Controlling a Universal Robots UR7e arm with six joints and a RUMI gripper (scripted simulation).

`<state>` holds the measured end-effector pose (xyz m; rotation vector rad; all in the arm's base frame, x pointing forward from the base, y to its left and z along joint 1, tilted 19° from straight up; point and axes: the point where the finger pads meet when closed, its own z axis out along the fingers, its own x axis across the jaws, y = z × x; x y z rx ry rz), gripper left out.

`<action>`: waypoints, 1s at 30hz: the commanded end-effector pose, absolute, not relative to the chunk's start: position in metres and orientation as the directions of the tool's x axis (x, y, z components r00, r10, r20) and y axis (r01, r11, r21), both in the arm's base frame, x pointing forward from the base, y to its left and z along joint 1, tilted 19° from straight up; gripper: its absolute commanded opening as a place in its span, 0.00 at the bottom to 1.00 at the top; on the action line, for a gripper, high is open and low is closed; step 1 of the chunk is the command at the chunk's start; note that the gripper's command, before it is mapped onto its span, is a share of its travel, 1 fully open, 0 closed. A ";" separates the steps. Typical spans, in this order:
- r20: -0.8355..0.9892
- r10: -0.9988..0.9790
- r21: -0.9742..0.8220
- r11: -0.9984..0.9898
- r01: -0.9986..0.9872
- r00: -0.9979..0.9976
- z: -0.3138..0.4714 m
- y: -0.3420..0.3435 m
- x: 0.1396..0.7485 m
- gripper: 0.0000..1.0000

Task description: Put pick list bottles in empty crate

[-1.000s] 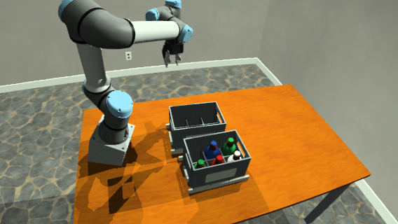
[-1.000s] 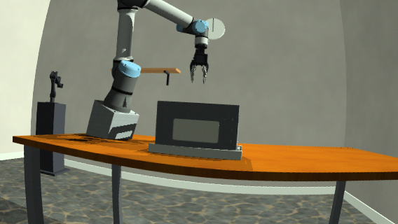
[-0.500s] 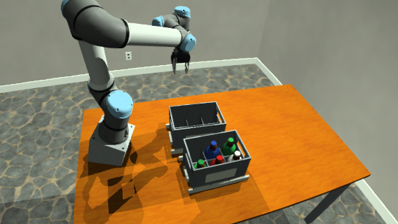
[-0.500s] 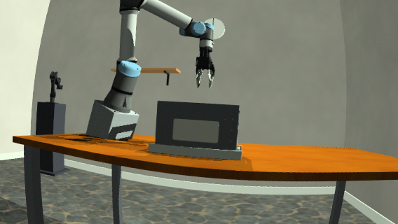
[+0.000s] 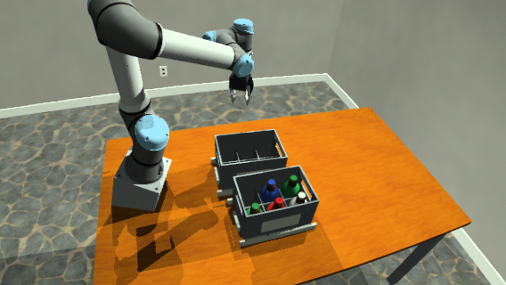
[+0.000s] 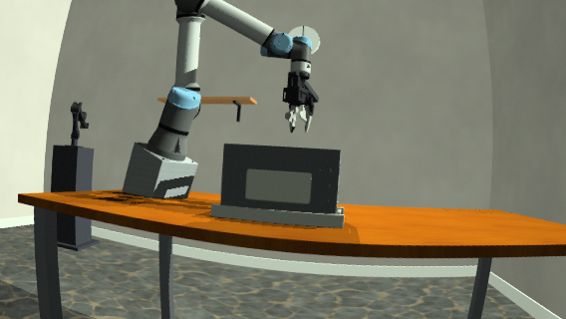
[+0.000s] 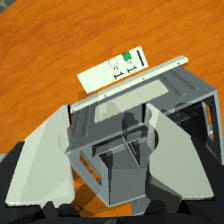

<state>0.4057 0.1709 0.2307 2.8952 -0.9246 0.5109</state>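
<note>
The empty grey crate (image 5: 250,153) stands mid-table with its dividers bare. It also fills the wrist view (image 7: 140,135). The pick list (image 7: 112,68) lies on the table just beyond it. Near its black bar I read a green square with a 1, then a pale mark with a 1. The full crate (image 5: 281,196) stands just in front and holds bottles with a blue cap (image 5: 271,183), a green cap (image 5: 291,180), a white cap (image 5: 301,196), a red cap (image 5: 278,202) and a second green cap (image 5: 255,207). My gripper (image 5: 240,95) hangs high above the empty crate's far side, fingers apart and holding nothing.
The robot base (image 5: 140,178) sits on the table left of the crates. In the exterior view one crate (image 6: 281,181) hides the other, with the gripper (image 6: 299,122) well above it. A small wall shelf (image 6: 209,101) is behind the arm.
</note>
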 end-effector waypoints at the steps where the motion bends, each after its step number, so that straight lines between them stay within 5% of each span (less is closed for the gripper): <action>1: 0.319 -0.674 -0.097 -0.722 -0.685 0.666 0.226 0.150 0.426 0.38; 30: 0.168 -0.985 -0.287 -0.097 -0.953 0.050 0.220 0.128 0.445 0.38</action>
